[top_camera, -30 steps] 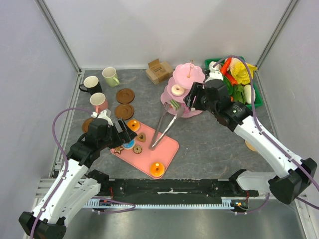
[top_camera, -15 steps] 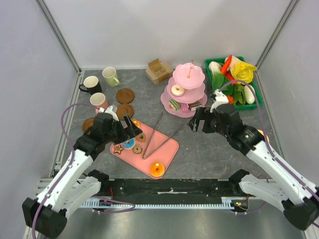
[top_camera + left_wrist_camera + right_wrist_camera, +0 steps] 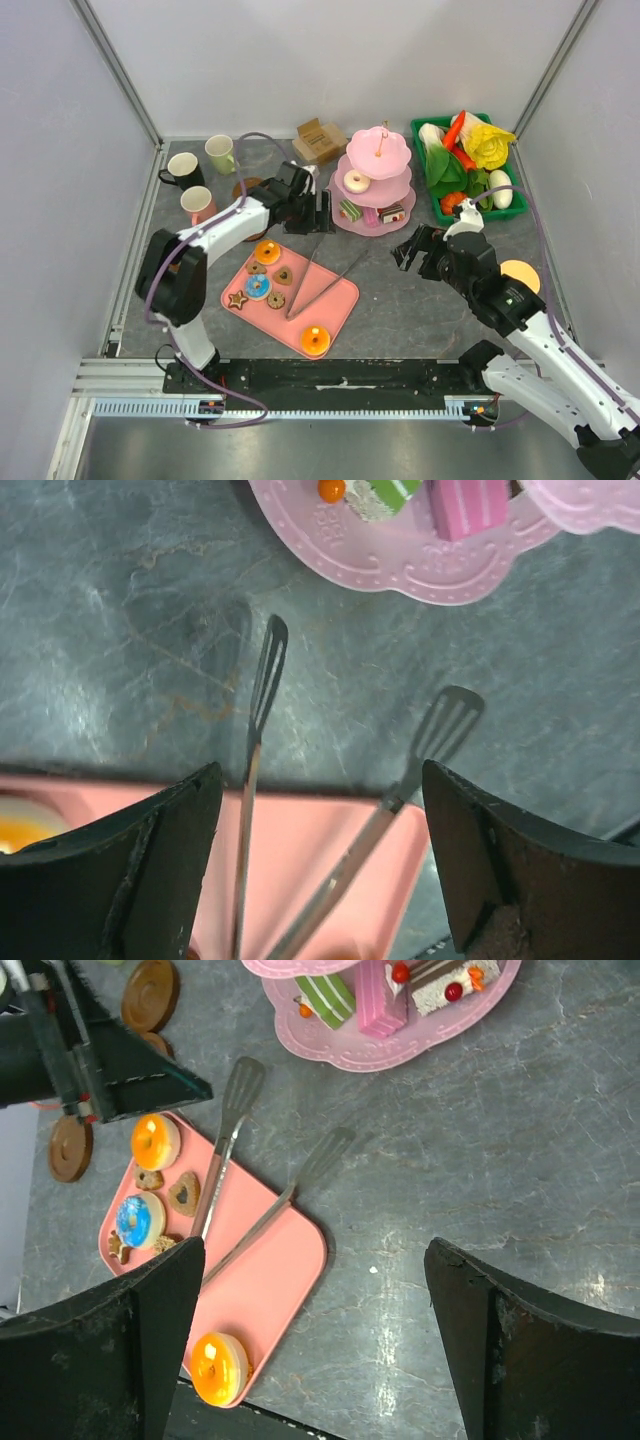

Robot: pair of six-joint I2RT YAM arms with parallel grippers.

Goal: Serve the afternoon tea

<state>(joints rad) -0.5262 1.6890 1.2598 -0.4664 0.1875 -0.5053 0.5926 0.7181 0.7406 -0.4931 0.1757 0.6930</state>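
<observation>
Right gripper (image 3: 315,1260) had dropped the tongs (image 3: 320,270) and backed off, fingers wide, empty. Tongs lay across the tray (image 3: 338,305), tips on the table. Left gripper (image 3: 320,800) had swung over those tips, fingers wide, holding nothing. Pastries (image 3: 258,288) waited on the tray beside the stand (image 3: 395,150). Likely a changeover.

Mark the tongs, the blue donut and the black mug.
tongs (image 3: 243,1084): right wrist view, on the slotted blade of the left arm.
blue donut (image 3: 128,1228): right wrist view, on its blue icing.
black mug (image 3: 185,166): top external view, on the mug's mouth.
</observation>
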